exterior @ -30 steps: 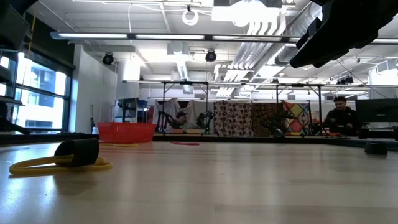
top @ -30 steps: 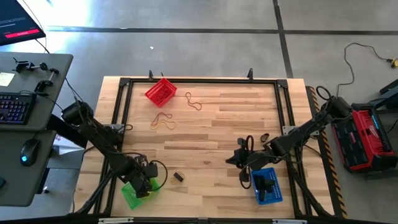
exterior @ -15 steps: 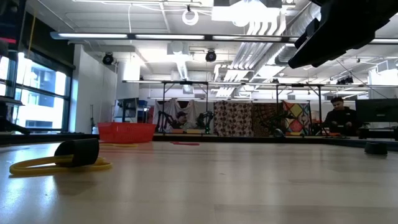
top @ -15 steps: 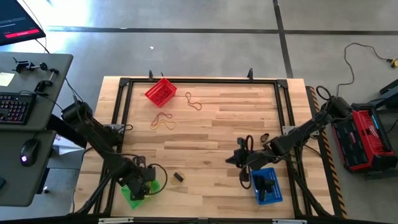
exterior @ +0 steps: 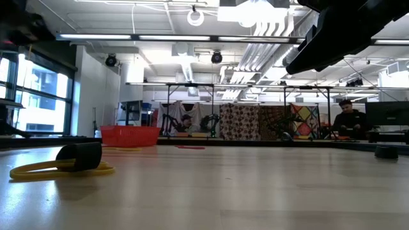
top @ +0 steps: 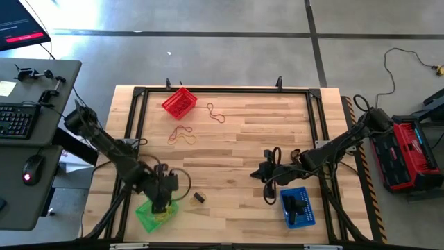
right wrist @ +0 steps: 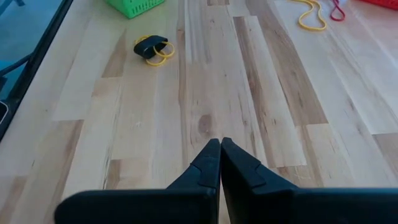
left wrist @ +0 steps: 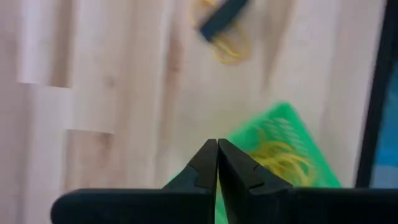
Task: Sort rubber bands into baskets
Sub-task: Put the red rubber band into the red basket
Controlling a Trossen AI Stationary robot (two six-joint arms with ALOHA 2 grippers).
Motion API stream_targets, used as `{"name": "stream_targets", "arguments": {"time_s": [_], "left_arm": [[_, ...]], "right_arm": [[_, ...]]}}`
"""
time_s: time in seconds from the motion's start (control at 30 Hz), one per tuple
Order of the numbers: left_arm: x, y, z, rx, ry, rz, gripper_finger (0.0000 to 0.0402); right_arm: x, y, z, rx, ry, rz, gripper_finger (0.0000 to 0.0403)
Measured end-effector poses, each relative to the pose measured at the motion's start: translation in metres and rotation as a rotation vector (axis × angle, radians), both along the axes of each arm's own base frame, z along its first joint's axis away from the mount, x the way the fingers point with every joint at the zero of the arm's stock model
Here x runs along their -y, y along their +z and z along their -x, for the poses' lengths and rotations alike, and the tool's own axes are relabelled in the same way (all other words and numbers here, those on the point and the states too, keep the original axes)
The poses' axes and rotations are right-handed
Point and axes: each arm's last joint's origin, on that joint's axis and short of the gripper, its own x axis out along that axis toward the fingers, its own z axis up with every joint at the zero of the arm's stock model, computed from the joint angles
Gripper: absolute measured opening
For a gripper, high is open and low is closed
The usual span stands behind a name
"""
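Green basket sits at near-left bench corner with yellow rubber bands inside; left gripper closed, empty, just above its right edge. Black band on a yellow one lies just right of it. Red basket far left, loose bands near it. Blue basket near right; right gripper closed, empty, beside it.

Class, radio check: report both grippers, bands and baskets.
Left gripper shut, empty, above green basket. Right gripper shut, empty. Black-and-yellow bands loose between.
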Motion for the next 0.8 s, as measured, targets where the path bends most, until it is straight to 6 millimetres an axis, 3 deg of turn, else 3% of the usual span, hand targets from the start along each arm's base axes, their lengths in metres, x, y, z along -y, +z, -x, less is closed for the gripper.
{"name": "stream_targets", "arguments": {"time_s": [0.37, 0.8], "left_arm": [[-0.077, -0.01, 0.0, 0.046, 0.23, -0.033, 0.0], [-0.16, -0.055, -0.006, 0.057, 0.525, -0.098, 0.0]], "right_arm": [[0.0, -0.001, 0.0, -0.007, -0.001, 0.005, 0.0], [0.004, -0.001, -0.001, -0.008, -0.006, 0.032, 0.0]]}}
